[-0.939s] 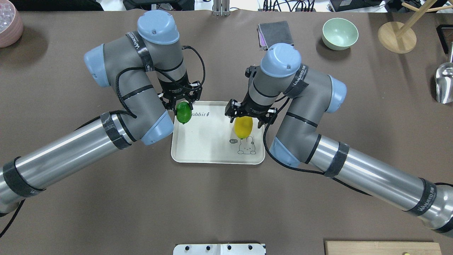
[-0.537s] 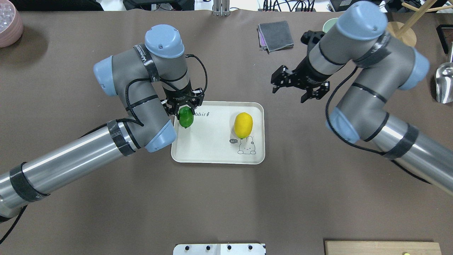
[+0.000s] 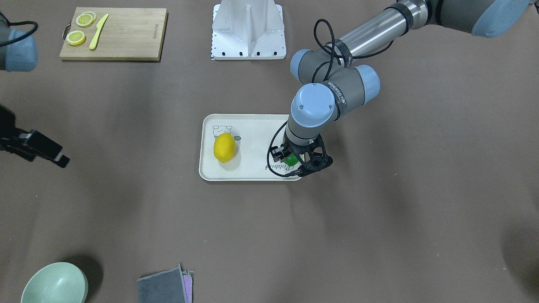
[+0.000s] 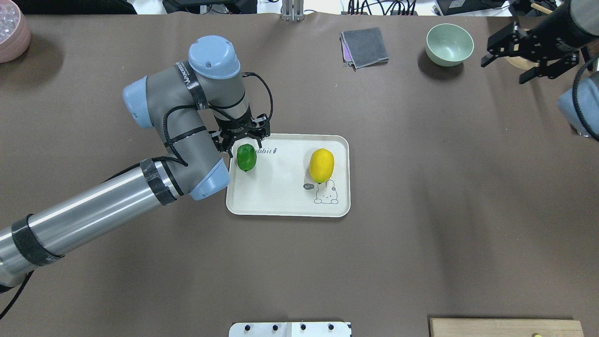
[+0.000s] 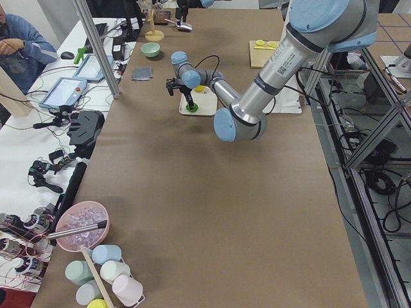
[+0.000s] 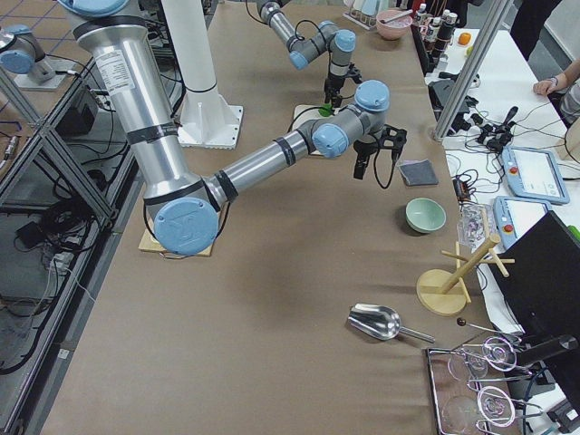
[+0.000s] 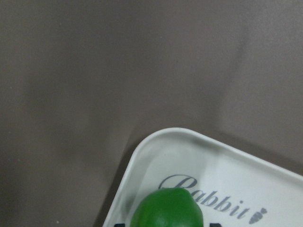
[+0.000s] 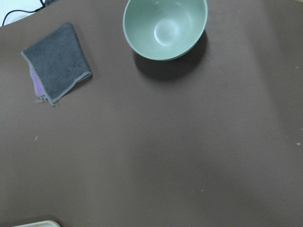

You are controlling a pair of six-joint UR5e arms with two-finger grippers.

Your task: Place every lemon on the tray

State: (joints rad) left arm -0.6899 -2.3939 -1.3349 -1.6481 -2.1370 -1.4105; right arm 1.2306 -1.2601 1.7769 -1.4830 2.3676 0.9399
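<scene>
The off-white tray [image 4: 281,199] lies at the table's middle. The yellow lemon [image 4: 322,164] rests on its right half by the rabbit drawing. The green lemon [image 4: 246,157] lies on the tray's far left corner next to the "Rabbit" script [image 7: 165,210]. My left gripper [image 4: 243,144] is open just above it, fingers straddling it [image 3: 297,162]. My right gripper [image 4: 504,71] is open and empty, high at the far right near the bowl.
A pale green bowl [image 4: 449,43] and a grey cloth [image 4: 365,47] lie at the back. A wooden stand [image 4: 524,49] and metal scoop [image 4: 587,110] are far right. A cutting board [image 3: 111,33] with lemon slices is near the robot's base.
My right gripper let go of the yellow lemon on the tray and swung away up to the far right. My left gripper lowered the green lemon onto the tray and opened.
</scene>
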